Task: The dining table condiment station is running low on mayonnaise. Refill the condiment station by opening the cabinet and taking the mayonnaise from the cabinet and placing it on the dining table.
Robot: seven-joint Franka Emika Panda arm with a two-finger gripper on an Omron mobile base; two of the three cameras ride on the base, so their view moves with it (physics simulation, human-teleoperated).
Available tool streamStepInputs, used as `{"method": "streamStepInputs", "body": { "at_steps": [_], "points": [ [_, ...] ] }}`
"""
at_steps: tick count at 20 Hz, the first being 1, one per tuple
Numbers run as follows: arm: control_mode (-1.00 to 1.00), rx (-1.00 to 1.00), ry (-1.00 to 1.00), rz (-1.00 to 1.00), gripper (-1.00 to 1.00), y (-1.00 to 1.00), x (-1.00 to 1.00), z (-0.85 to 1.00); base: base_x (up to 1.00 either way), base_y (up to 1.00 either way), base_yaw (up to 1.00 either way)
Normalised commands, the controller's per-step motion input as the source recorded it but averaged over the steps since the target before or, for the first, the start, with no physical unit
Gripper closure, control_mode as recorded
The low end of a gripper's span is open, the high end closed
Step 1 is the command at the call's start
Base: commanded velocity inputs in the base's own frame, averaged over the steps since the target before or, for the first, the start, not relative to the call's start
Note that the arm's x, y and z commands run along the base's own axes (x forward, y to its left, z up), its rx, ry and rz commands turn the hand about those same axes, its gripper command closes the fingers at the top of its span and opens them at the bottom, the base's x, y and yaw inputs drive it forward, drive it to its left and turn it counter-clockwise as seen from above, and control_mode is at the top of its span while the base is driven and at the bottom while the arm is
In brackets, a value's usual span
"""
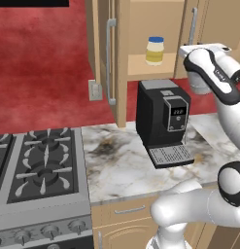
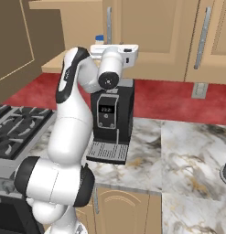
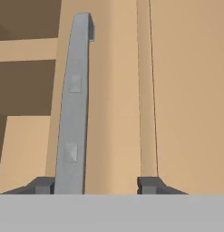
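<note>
Mayonnaise (image 1: 155, 50) is sitting upright on the inner shelf of the cabinet (image 1: 141, 29), its blue lid showing above the pale-yellow jar, with the left door (image 1: 108, 58) swung out toward the room so the inside is showing. Over in the right base view only the lid is peeking out behind the arm's hand. Beneath that shelf a black coffee machine (image 1: 162, 121) is standing on the marble counter (image 1: 121, 165), and a gas stove (image 1: 36, 160) is lying just beside the counter on its left. The arm is reaching up in front of the cabinet's right door, well apart from the jar. In the hand view the gripper (image 3: 97, 185) is facing that tan door with its two dark tips spread apart, and the long silver bar handle (image 3: 75, 104) is running up just beside the left tip; the jaws are standing partly open with nothing clamped between them, and I cannot tell whether the left tip is touching the bar.
</note>
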Motion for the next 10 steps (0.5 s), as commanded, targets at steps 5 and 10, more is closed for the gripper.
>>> {"method": "streamStepInputs", "body": {
  "at_steps": [5,10],
  "points": [
    [-1.00,0.00,0.00,-0.01,1.00,0.26,0.28,-0.24,0.00,0.00,0.00],
    [-1.00,-0.02,0.02,-0.01,1.00,0.11,0.06,-0.02,0.00,0.00,0.00]
  ]
}}
